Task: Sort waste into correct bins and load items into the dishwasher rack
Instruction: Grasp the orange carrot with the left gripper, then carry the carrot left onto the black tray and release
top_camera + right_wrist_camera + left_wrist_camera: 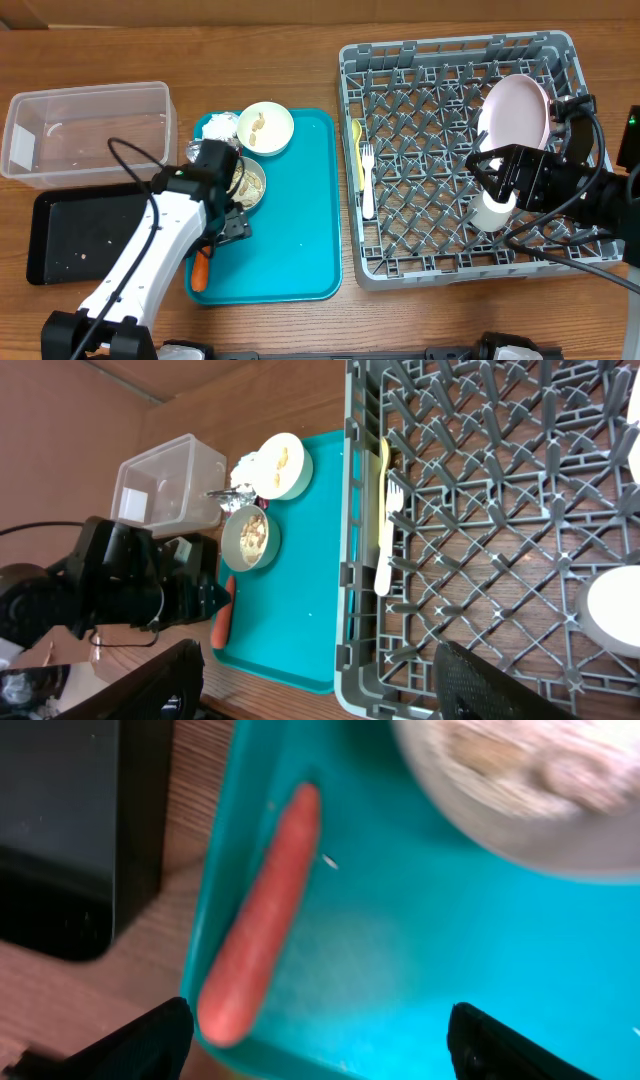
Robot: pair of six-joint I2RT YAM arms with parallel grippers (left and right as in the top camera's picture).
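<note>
Wood-grain tabletop (300, 40) runs under everything, with a brown wall visible only from the right wrist. At far left the clear plastic tub (20, 150) stands just behind the shallow black tray (70, 235). Next comes the teal serving tray (290, 230). From overhead the left arm hides part of the small orange carrot piece (200, 272). The left wrist camera shows all of it (262, 910), lying flat against the teal tray's left lip. Its long axis runs along that lip, one rounded end toward the near corner. The left gripper (320, 1055) hovers over it with fingers (150, 1040) spread wide and nothing between them. A cream-white bowl holding beige scraps (250, 185) sits beside it, blurred in the wrist view. A second bowl (265, 128) and the crumpled foil wrapper (220, 127) occupy the tray's far end. Rightward, the grey dishwasher rack (352, 250) holds the pale yellow spoon (357, 150) and white fork (367, 185) side by side along its left wall, both lengthwise front to back. The pinkish plate (518, 115) stands tilted among the pegs. The white cup (492, 212) rests on the lattice below the right gripper (497, 178). The right wrist camera shows the cup (615, 615) outside that gripper's widely parted, empty fingers (150, 680).
</note>
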